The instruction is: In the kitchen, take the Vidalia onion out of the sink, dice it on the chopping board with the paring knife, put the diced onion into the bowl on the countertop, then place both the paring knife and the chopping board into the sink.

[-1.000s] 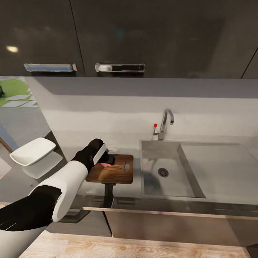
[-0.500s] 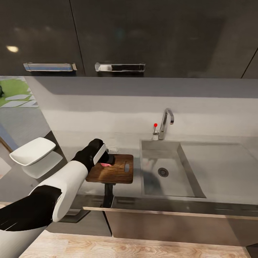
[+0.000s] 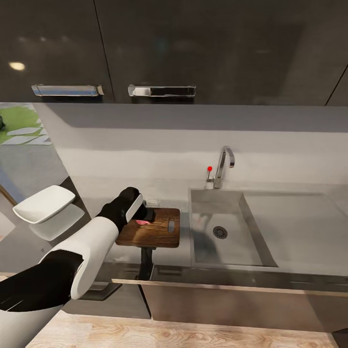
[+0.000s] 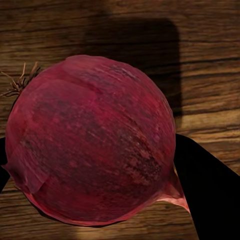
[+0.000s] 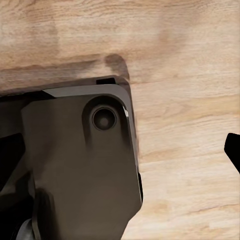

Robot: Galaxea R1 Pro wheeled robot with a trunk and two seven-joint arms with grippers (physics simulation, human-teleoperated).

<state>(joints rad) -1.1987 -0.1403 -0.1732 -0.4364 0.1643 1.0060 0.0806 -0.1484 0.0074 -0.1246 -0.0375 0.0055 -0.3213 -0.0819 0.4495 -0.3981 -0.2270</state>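
Left wrist view: left claw (image 4: 95,165) pinching the onion (image 4: 92,140) between both fingers, resting on the chopping board (image 4: 210,60), left of the sink (image 3: 227,227).

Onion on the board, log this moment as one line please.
stage: onion on chopping board | left gripper: around onion | sink: no onion | bowl: nothing visible inside
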